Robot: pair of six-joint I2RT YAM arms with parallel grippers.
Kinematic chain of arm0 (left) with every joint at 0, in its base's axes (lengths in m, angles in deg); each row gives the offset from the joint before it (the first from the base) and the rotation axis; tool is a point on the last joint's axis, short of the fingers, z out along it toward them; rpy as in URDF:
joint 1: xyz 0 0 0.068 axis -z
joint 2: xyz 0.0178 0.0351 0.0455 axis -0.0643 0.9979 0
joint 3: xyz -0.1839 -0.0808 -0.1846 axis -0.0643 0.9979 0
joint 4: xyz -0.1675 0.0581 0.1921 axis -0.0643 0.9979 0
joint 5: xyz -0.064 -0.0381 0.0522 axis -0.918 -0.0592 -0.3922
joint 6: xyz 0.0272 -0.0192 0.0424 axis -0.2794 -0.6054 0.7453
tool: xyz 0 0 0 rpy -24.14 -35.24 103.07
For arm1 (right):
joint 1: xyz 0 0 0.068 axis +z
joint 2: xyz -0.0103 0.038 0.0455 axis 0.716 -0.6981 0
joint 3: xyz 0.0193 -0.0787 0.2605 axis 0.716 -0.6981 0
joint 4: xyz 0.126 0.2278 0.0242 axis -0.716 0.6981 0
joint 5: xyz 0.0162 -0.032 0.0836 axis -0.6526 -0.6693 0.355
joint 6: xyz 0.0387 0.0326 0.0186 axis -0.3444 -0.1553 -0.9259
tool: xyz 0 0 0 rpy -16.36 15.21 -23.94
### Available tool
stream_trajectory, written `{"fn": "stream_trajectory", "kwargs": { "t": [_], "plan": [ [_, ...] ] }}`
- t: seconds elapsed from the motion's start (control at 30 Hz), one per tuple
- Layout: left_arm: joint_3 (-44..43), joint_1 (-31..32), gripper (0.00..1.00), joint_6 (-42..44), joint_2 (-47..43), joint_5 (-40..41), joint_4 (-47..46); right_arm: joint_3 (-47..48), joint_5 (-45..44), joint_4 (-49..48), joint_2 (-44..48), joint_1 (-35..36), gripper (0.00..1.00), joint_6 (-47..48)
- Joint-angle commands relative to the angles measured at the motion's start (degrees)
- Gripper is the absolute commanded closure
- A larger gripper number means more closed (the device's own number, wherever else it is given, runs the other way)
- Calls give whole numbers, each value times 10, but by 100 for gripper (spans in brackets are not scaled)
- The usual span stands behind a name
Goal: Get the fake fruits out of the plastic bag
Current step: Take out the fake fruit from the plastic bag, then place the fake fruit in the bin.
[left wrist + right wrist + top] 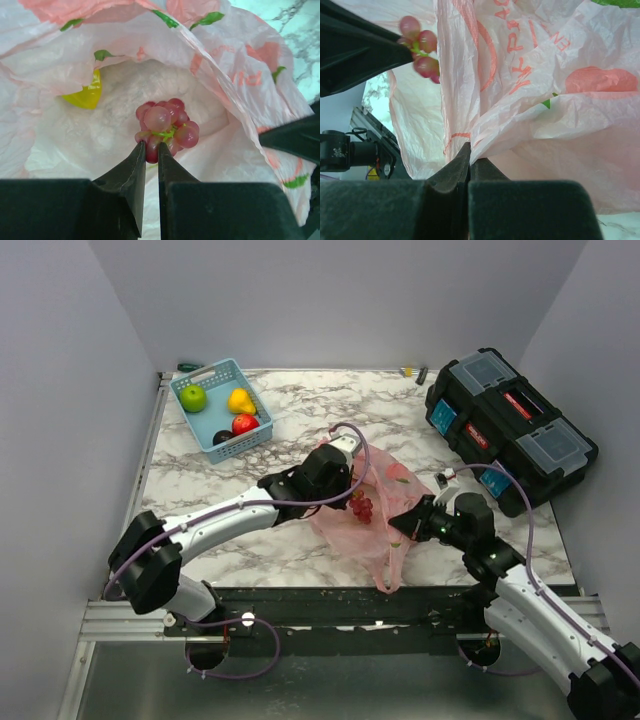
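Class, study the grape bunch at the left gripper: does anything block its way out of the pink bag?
Nothing visible does. The left gripper is shut on the grape bunch in the open mouth of the plastic bag; its film lies around and behind, not across. The right gripper pinches the bag's side.

Red lettering [520, 40] on plastic bag [560, 125], not legible

Right hand [469, 151] pinching pink bag [560, 100], red grapes [426, 41] — upper left
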Motion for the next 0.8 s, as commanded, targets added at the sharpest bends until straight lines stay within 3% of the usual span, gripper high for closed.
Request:
{"fn": "stream_trajectory", "kwargs": {
  "t": [0.0,0.27,0.53,0.77],
  "plan": [
    [4,6,97,46,-67,-39,15,-10,-28,12,6,3,99,-4],
    [-74,5,97,58,-144,-84,47,-8,-16,7,-11,2,99,-2],
    [-138,-26,99,60,-216,59,93,-14,-11,6,10,2,99,-5],
    [-160,-148,99,45,-250,173,128,-15,-8,5,10,2,99,-3]
  ]
}}
